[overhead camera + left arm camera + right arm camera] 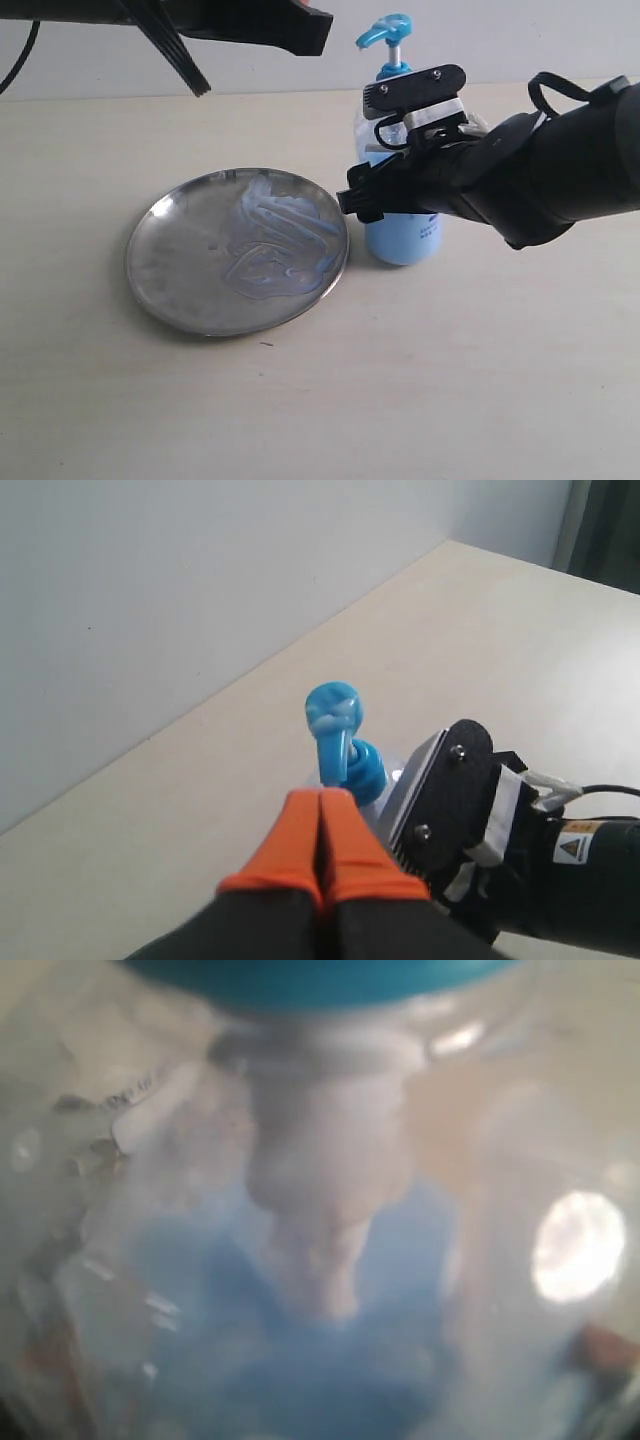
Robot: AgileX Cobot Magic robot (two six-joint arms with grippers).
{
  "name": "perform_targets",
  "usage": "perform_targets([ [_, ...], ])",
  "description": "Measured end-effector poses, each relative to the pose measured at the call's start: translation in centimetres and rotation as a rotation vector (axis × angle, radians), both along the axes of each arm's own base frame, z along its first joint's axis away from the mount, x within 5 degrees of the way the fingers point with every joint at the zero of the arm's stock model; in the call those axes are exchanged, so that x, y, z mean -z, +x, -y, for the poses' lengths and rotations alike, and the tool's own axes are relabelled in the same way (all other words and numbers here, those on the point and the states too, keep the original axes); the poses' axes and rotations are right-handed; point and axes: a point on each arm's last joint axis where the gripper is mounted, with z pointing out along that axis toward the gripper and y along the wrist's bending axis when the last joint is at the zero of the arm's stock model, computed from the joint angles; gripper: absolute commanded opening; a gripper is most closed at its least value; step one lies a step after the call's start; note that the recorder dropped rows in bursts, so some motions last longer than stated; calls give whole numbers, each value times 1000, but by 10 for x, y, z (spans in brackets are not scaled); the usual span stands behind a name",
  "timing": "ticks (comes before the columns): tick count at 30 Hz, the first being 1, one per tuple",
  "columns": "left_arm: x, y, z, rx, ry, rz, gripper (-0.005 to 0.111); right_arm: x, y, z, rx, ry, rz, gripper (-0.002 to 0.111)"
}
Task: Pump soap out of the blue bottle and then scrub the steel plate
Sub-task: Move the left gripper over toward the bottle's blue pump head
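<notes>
Right pincer (366,150) clasps the upright blue bottle (405,240) wide; left pincer (321,815), pinched shut, hangs just left of its pump head (385,32).

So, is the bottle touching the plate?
Apart. The exterior view shows a strip of bare table between the plate rim and the bottle base.

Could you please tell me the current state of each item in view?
blue bottle: upright, pump head raised.
steel plate: lying flat, smeared.
soap: spread in streaks across the plate.
left gripper: shut, empty, near the pump head.
right gripper: clasped around the bottle.
</notes>
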Motion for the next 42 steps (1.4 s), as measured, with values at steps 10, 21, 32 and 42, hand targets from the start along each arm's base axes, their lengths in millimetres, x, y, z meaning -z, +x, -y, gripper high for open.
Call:
perform_targets([
  [10,2,-1,-1,3,22,-20,0,-8,-2,-12,42,-53,-13,0],
  [21,4,-2,-1,13,44,-30,0,-5,6,-15,66,-89,-36,0],
  [32,-3,-11,8,202,106,9,0,-2,9,-16,63,-112,-35,0],
  [42,11,21,19,224,166,-29,0,-2,9,-16,53,-117,-35,0],
])
